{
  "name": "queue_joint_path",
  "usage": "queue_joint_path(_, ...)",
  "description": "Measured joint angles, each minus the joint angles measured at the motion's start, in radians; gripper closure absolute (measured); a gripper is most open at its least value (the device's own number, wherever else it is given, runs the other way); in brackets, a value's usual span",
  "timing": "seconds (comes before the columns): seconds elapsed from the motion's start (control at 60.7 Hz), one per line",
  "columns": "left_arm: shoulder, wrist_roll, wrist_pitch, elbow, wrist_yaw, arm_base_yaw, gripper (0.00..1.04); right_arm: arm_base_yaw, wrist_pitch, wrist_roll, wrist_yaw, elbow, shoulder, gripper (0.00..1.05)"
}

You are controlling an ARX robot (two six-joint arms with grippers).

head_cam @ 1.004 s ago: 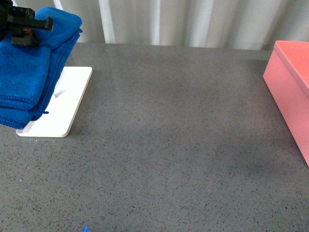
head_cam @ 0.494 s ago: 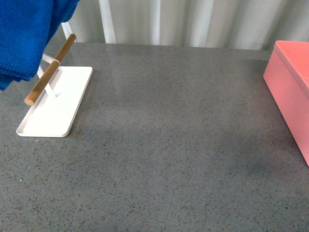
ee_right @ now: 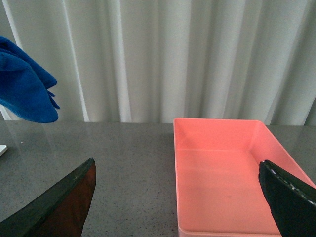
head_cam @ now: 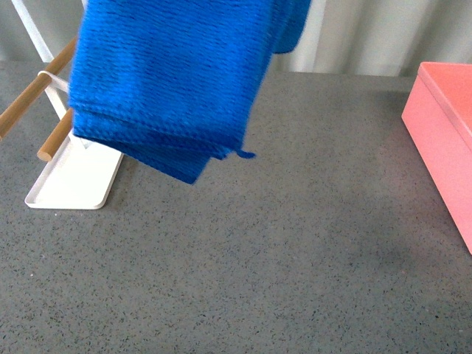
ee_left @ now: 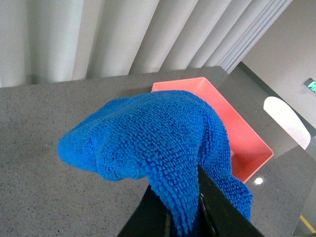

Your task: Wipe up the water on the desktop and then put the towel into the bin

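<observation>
Blue towel (head_cam: 169,81), long axis vertical, free end downward, in pinch of left tool (ee_left: 183,217).

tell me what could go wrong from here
1. The left gripper pinches only a bunch of the towel; the loose rest could slip free.
2. The towel hangs close by the rods; a swing may snag them.
3. No water shows on the desktop, so the wipe could miss it.

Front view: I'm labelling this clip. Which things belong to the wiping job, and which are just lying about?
Job: towel, gripped by the left hand; desktop; bin.
Lying about: white tray; wooden rods; curtain.
</observation>
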Motion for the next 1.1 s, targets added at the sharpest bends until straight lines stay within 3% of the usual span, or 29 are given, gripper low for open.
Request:
queue_joint_path(0.214, 0.018, -0.002, 0.0, 0.0, -0.017, -0.015, 1.0, -0.002, -0.008, 0.009, -0.011, 0.003, 0.006, 0.07)
queue_joint_path(0.329, 0.018, -0.003, 0.0, 0.0, -0.02, -0.013, 1.0, -0.147, -0.348, 0.103, -0.311, 0.175, 0.332, 0.07)
queue_joint_path(0.428, 0.018, -0.003, 0.0, 0.0, -0.017, -0.016, 1.0, -0.256, -0.274, 0.097, -0.449, 0.253, 0.579, 0.07)
queue_joint_path(0.527, 0.019, -0.003, 0.0, 0.0, -0.021, -0.013, 1.0, -0.273, -0.192, 0.048, -0.575, 0.331, 0.768, 0.07)
queue_joint_path(0.675, 0.019, -0.003, 0.0, 0.0, -0.019, -0.015, 1.0, -0.203, -0.16, -0.026, -0.686, 0.435, 1.041, 0.07)
queue_joint_path(0.79, 0.019, -0.003, 0.0, 0.0, -0.02, -0.014, 1.0, -0.098, -0.089, -0.066, -0.765, 0.49, 1.194, 0.07)
queue_joint_path(1.004, 0.019, -0.003, 0.0, 0.0, -0.02, -0.015, 1.0, 0.104, 0.152, -0.078, -0.756, 0.601, 1.423, 0.07)
queue_joint_path(1.103, 0.019, -0.003, 0.0, 0.0, -0.019, -0.015, 1.0, 0.156, 0.224, -0.048, -0.754, 0.645, 1.484, 0.07)
